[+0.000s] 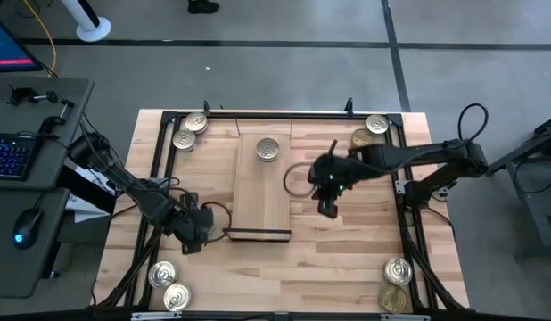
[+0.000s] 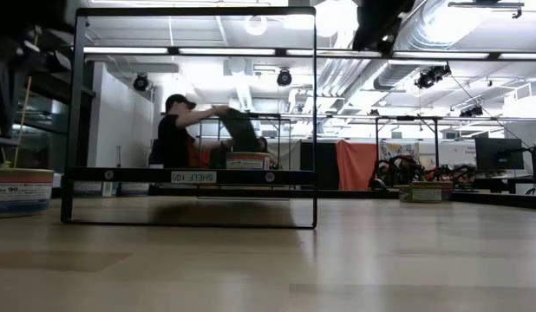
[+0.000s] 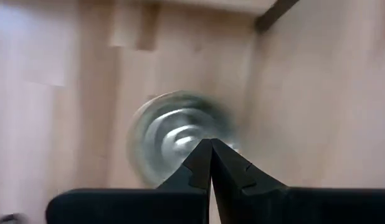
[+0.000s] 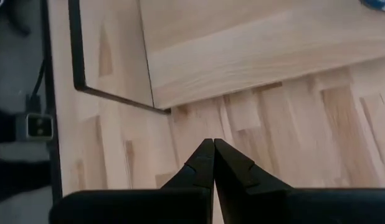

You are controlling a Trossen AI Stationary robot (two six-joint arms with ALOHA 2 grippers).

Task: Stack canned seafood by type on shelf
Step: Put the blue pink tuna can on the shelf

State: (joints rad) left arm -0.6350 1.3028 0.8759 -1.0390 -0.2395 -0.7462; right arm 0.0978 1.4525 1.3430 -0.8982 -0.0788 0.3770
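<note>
Bare tabletop (image 1: 347,259) between corner tins (image 1: 398,270); shelf (image 1: 263,192) mid-table.

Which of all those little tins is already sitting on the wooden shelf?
Only the silver tin near the shelf's far end; all other tins sit in pairs at the table's corners.

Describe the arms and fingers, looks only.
Both arms are dark with jointed links and black cables looping beside them. The left gripper and right gripper each have two black fingers tapering to a point from a wide black base, with notched inner edges.
</note>
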